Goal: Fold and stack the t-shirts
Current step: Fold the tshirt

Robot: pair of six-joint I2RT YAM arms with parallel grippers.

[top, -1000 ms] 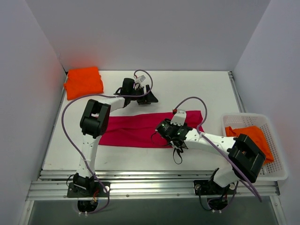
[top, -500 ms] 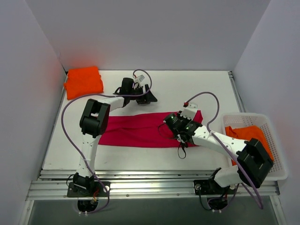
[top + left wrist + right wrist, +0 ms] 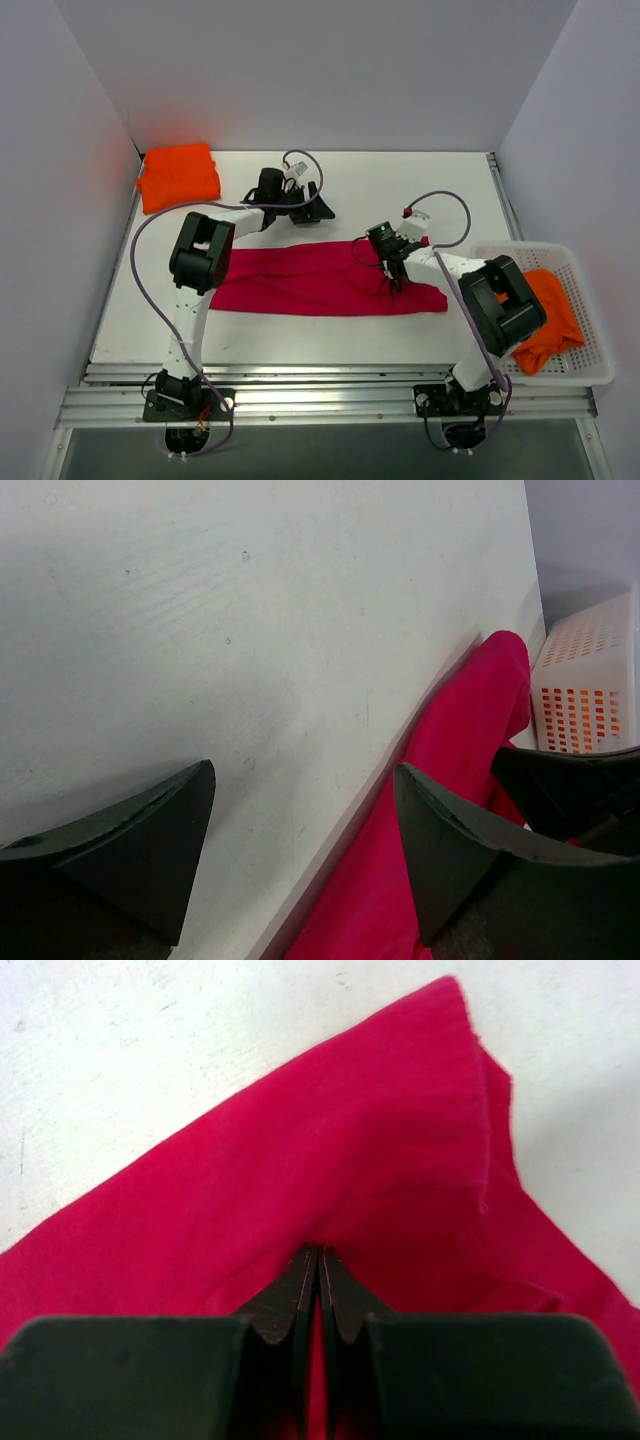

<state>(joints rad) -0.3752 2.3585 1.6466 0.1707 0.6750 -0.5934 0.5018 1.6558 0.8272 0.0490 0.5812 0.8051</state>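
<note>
A crimson-pink t-shirt (image 3: 310, 278) lies on the white table as a long folded strip. Near the strip's far right edge, my right gripper (image 3: 384, 244) is shut on a pinch of the t-shirt; in the right wrist view (image 3: 318, 1252) the red cloth (image 3: 330, 1150) shows between the closed fingers. My left gripper (image 3: 320, 209) is open just beyond the strip's far edge; in the left wrist view (image 3: 300, 790) it spans bare table and the cloth's edge (image 3: 455, 735). A folded orange t-shirt (image 3: 178, 175) rests at the back left. Another orange t-shirt (image 3: 548, 312) lies crumpled in the basket.
A white mesh basket (image 3: 592, 372) stands at the table's right edge, also seen in the left wrist view (image 3: 590, 675). Grey walls close in the table on the left, back and right. Purple cables loop over both arms.
My right arm swung from the strip's middle toward its far right part and its gripper closed on the cloth. The left arm has barely moved.
</note>
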